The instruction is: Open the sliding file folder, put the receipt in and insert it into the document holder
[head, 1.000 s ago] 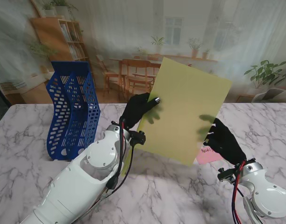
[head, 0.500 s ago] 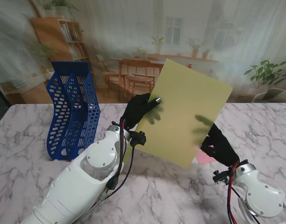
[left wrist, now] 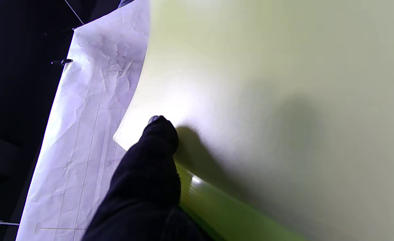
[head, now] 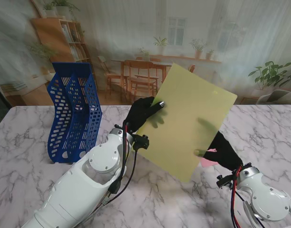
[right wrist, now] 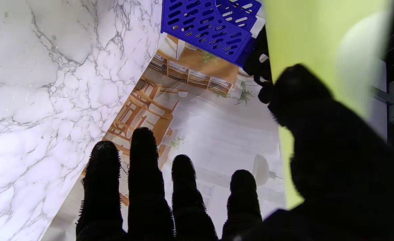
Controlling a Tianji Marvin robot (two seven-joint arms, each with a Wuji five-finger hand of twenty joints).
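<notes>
From the stand's view, the yellow-green file folder [head: 187,121] is tilting further than a second ago: its top edge is now leaning more to the right, its lower corner is dropping nearer to me, and the right hand [head: 223,151] is sliding inward beneath it. The folder is being held up off the marble table [head: 31,180], face toward the camera, its long axis running from upper right down to lower left. The left hand [head: 141,113] is clamping the folder's left edge, fingers showing as shadows through the sheet. The right hand is touching the lower right edge, and whether it is actually gripping cannot be told here. The pink receipt [head: 208,162] is lying on the table just beside the right hand, mostly hidden. The blue document holder [head: 74,111] is standing well to the left of the left hand.

In the left wrist view, the thumb [left wrist: 157,140] is pressing on the folder's sheet [left wrist: 267,100].

In the right wrist view, four fingers [right wrist: 143,174] are stretching straight and apart, with the folder [right wrist: 317,40] against the thumb side.
</notes>
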